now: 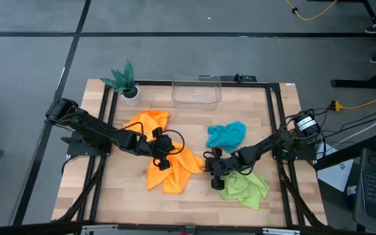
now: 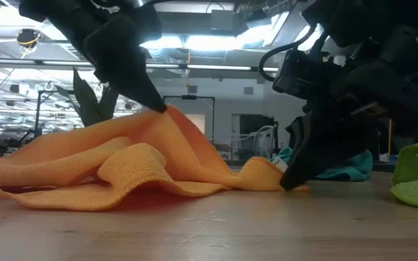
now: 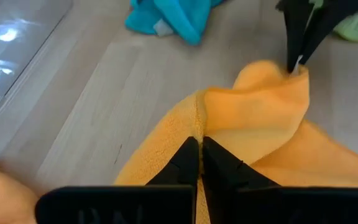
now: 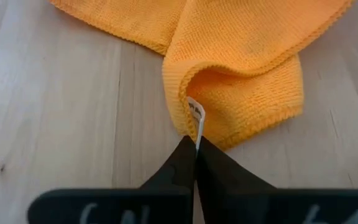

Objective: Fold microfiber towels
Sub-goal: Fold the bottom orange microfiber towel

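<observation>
An orange towel (image 1: 173, 175) lies crumpled in the middle of the table. My left gripper (image 1: 161, 158) is shut on a raised fold of the orange towel (image 2: 122, 170). My right gripper (image 1: 211, 168) is shut on that towel's right corner, low at the table. A teal towel (image 1: 226, 135) lies bunched at the far right. A lime green towel (image 1: 245, 187) lies bunched at the near right, beside my right gripper. My left gripper pinches a raised fold (image 3: 197, 118) in the middle of the orange towel between its two fingertips, slanting down from the table's left. The fold is lifted into a ridge (image 2: 167, 116), and the cloth slopes down from it to the table on both sides. My right gripper pinches the towel's right corner, at its white label (image 4: 195, 115), between its two fingertips. The fingers slant down from the table's right. The corner (image 2: 267, 174) sits at or just above the tabletop, curled over on itself.
A clear plastic bin (image 1: 196, 90) stands at the far edge in the middle. A green artificial plant in a white pot (image 1: 126, 83) stands at the far left corner. Bare wood shows along the near edge and at the near left.
</observation>
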Tool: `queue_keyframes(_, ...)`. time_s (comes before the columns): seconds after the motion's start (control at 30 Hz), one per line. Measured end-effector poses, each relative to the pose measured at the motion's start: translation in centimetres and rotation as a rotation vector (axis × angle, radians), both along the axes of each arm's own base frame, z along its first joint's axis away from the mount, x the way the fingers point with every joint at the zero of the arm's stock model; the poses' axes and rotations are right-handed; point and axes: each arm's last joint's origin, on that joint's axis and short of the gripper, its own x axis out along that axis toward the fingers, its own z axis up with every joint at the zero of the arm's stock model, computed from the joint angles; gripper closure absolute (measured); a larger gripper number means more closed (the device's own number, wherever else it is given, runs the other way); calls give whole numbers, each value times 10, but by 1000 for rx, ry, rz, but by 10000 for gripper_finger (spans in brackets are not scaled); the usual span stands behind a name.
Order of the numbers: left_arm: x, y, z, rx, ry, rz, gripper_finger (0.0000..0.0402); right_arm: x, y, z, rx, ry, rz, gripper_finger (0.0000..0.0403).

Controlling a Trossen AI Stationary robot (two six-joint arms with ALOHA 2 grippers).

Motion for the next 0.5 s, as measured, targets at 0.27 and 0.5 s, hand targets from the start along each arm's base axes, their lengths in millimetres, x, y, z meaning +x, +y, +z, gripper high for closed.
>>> queue_keyframes(0.27,1,5,0,-22,-5,32,344,0,0,0,-2,1,-1,399)
queue_keyframes(0.5,3,10,-1,-77,10,5,329,0,0,-1,-4,1,-3,399)
